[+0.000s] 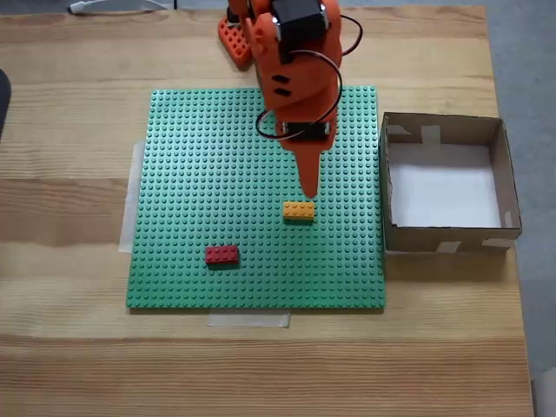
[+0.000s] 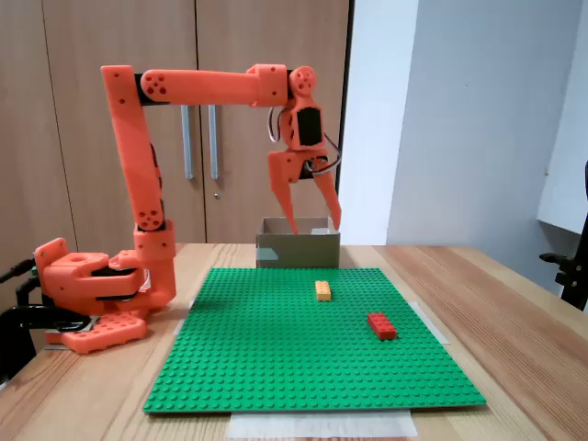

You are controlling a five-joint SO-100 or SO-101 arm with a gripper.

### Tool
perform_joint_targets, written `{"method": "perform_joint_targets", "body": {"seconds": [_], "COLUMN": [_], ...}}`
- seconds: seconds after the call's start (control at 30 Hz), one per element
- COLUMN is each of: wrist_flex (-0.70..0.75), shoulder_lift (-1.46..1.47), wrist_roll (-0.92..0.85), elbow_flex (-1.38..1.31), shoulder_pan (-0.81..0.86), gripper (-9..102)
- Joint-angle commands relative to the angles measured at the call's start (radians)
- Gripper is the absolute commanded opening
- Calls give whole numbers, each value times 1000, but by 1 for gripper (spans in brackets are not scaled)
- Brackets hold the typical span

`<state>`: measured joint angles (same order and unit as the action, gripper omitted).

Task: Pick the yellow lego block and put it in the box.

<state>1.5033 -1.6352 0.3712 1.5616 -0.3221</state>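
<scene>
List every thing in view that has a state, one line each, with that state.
gripper: open, empty, pointing down, raised above the baseplate
yellow lego block: lying flat on the baseplate, studs up, not gripped
red lego block: lying flat on the baseplate, untouched, apart from the yellow one
box: open at the top, upright on the table beside the baseplate, nothing inside
green baseplate: flat on the table, taped at its edges

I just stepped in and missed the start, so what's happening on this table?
An orange robot arm holds its gripper open in the air above the green studded baseplate, carrying nothing. The small yellow-orange plastic lego block lies on the baseplate just below the gripper, untouched. A small red plastic brick sits apart from it on the baseplate. The shallow brown cardboard box beside the baseplate looks empty.
</scene>
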Motion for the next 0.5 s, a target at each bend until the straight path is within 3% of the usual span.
{"method": "perform_joint_targets", "body": {"seconds": [0.0, 0.47], "wrist_flex": [-21, -178], "shoulder_lift": [49, 186], "wrist_roll": [35, -55], "elbow_flex": [-43, 32], "shoulder_pan": [-12, 11], "gripper": [41, 37]}}
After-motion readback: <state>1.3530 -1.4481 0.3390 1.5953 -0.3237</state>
